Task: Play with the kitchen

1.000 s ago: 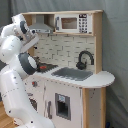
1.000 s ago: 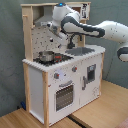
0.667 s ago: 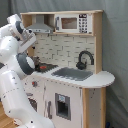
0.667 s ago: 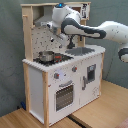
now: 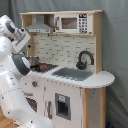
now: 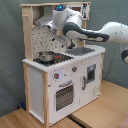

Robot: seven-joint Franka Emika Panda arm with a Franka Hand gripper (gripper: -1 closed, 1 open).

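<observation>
One arm (image 6: 85,27) reaches over the kitchen (image 6: 60,75).

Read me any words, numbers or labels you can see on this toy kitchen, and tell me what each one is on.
No text can be read anywhere on the kitchen.
Microwave panel in the first exterior view: rows of small button marks, too blurred to read.
Front knobs in the second exterior view: no legible markings.
Dispenser panel on the lower front: no legible label.

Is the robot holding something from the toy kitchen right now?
That cannot be told. In the second exterior view the arm reaches across in front of the hood, up and to the right of the pot on the hob, and its gripper is visible but too small to make out a grip.
</observation>
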